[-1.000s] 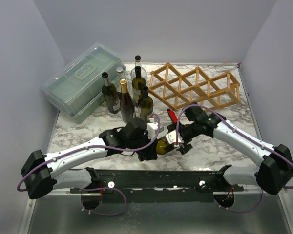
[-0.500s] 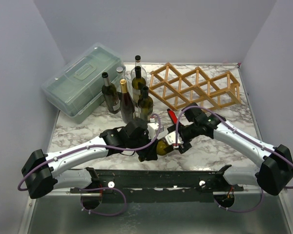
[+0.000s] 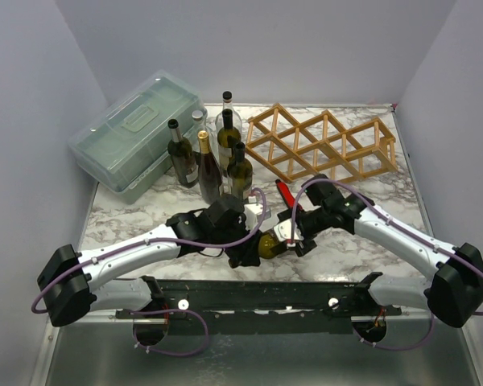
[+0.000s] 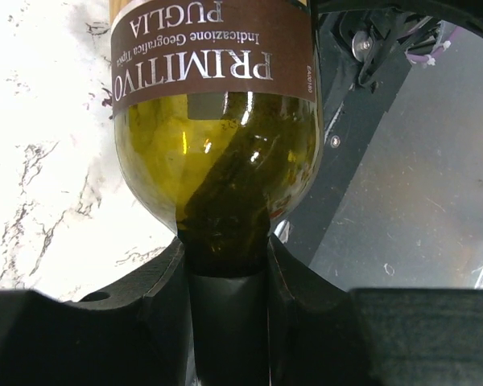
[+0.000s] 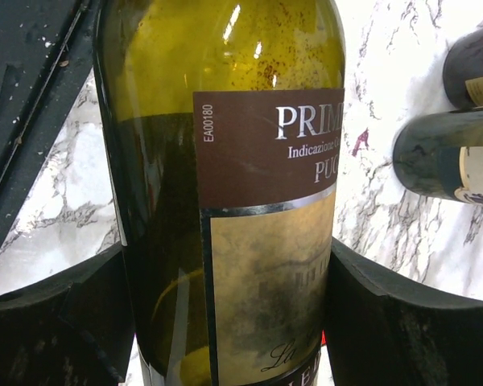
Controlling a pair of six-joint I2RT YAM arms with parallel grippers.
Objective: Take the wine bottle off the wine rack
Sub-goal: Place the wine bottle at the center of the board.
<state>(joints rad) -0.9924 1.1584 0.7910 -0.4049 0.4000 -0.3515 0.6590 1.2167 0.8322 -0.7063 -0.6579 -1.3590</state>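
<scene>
A green glass wine bottle (image 3: pixel 270 243) with a brown and tan label lies on its side, held between my two grippers near the table's front edge. My left gripper (image 3: pixel 248 251) is shut on its dark foil neck, which shows in the left wrist view (image 4: pixel 225 265). My right gripper (image 3: pixel 298 233) is shut around the bottle's body (image 5: pixel 233 201). The light-brown wooden wine rack (image 3: pixel 322 145) stands at the back right, its cells empty, well apart from the bottle.
A translucent green-grey lidded box (image 3: pixel 137 133) stands at the back left. Several upright bottles (image 3: pixel 211 161) stand between it and the rack. A small red object (image 3: pixel 283 191) lies behind the right gripper. A black rail (image 3: pixel 258 293) runs along the near edge.
Both grippers and the bottle between them have shifted slightly toward the near edge. The left grip is unchanged; the right gripper has closed on the bottle.
</scene>
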